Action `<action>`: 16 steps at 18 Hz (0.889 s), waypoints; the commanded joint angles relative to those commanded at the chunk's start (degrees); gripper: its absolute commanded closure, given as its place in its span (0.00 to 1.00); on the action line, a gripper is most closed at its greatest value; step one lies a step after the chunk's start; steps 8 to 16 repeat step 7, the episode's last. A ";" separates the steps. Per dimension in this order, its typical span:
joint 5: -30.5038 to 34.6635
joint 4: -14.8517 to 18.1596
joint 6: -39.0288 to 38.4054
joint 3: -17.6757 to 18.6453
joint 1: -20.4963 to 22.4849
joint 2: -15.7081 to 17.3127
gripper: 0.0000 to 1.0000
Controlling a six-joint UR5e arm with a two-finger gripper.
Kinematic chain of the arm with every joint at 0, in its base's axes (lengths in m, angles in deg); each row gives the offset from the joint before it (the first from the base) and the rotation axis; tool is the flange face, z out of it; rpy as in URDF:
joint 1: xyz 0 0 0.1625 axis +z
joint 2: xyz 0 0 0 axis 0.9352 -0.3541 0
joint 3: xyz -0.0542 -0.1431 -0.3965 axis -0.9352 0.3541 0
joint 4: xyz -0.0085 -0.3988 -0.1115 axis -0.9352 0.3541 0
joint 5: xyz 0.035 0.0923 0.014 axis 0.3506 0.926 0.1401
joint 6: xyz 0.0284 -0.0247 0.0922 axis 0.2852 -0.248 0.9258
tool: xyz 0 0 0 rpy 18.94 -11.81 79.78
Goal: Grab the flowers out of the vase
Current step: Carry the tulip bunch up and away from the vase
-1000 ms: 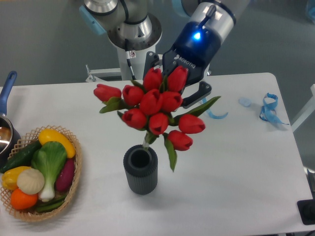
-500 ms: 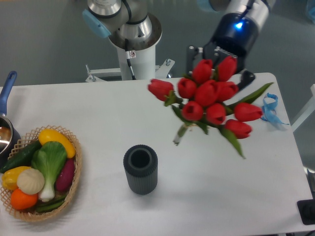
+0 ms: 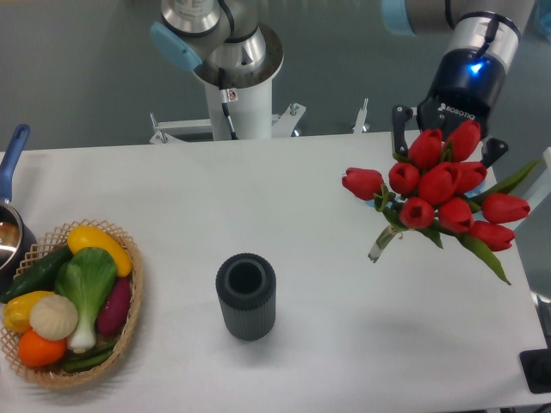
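Note:
The flowers (image 3: 441, 185), a bunch of red tulip buds with green leaves and stems, hang in the air over the table's right side, clear of the vase. Their stems point down and to the left. My gripper (image 3: 446, 144) is behind the top of the bunch and shut on it, and the buds hide its fingertips. The vase (image 3: 246, 297), dark grey, ribbed and cylindrical, stands upright near the table's front middle. Its round mouth holds nothing.
A wicker basket (image 3: 132, 288) of colourful vegetables sits at the front left. A pot with a blue handle (image 3: 12, 151) is at the far left edge. The arm's base (image 3: 232, 82) rises behind the table. The table's right edge runs just beside the flowers.
The flowers were lifted out of the vase and carried to the right, still in my gripper. The vase and basket have stayed put.

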 joint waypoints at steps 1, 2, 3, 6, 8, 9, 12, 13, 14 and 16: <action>0.00 -0.09 0.09 0.09 0.09 0.00 0.60; 0.00 -0.17 0.09 0.52 0.17 0.09 0.60; 0.00 -0.17 0.44 1.05 0.26 0.09 0.60; 0.00 0.00 1.58 1.76 0.18 0.09 0.60; 0.00 0.00 1.67 1.76 0.18 0.09 0.60; 0.00 0.00 1.67 1.76 0.18 0.09 0.60; 0.00 0.00 1.67 1.76 0.18 0.09 0.60; 0.00 0.00 1.67 1.76 0.18 0.09 0.60; 0.00 0.00 1.67 1.76 0.18 0.09 0.60; 0.00 0.00 1.67 1.76 0.18 0.09 0.60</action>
